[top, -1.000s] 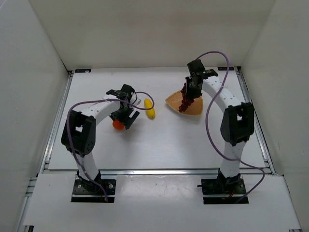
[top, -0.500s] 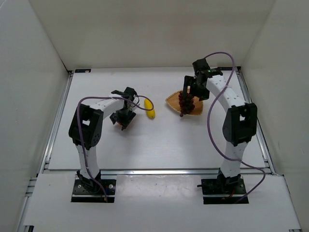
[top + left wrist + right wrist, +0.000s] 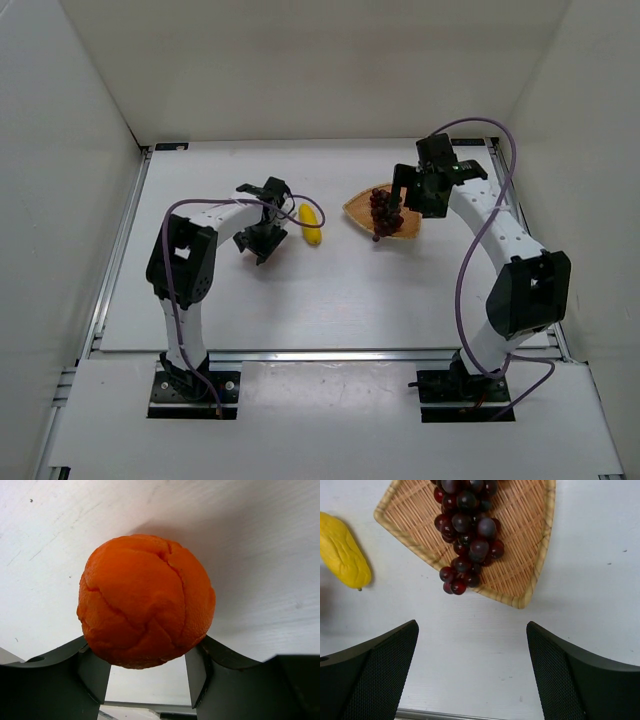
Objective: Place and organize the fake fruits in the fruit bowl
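Observation:
The orange [image 3: 146,600] fills the left wrist view, and my left gripper [image 3: 147,666] is shut on it, one finger on each side. From above, that gripper [image 3: 262,243] points down at the table left of the yellow banana [image 3: 311,224] and hides the orange. The dark grape bunch [image 3: 467,525] lies in the woven fruit bowl [image 3: 522,540], its tip hanging over the near rim onto the table. My right gripper [image 3: 471,640] is open and holds nothing, above the table just off the bowl [image 3: 356,211]; from above it [image 3: 408,192] is by the bowl's right side.
White walls enclose the table on three sides, with a metal rail along each table edge. The banana [image 3: 342,552] lies on the table a short way left of the bowl's corner. A purple cable loops over each arm.
The left gripper shut on the orange. The right gripper opened, left the grape bunch in the bowl, and drew back to the right.

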